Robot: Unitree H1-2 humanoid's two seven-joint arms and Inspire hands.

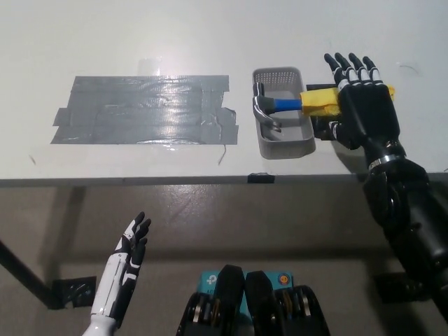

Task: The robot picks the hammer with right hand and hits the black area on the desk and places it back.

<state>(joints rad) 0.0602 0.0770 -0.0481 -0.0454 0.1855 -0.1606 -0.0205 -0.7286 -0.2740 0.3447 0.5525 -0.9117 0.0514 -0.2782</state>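
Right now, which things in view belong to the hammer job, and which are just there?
Job:
hammer, head in the grey basket
black taped area
right hand, open over the handle

Not in use:
left hand, open below the desk

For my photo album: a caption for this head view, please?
Black right hand open over the yellow-wrapped hammer lying across a grey basket; white left hand rests low.

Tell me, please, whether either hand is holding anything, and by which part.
Nothing is held. The right hand is spread open over the hammer handle's yellow wrap; the left hand rests open below the desk edge.
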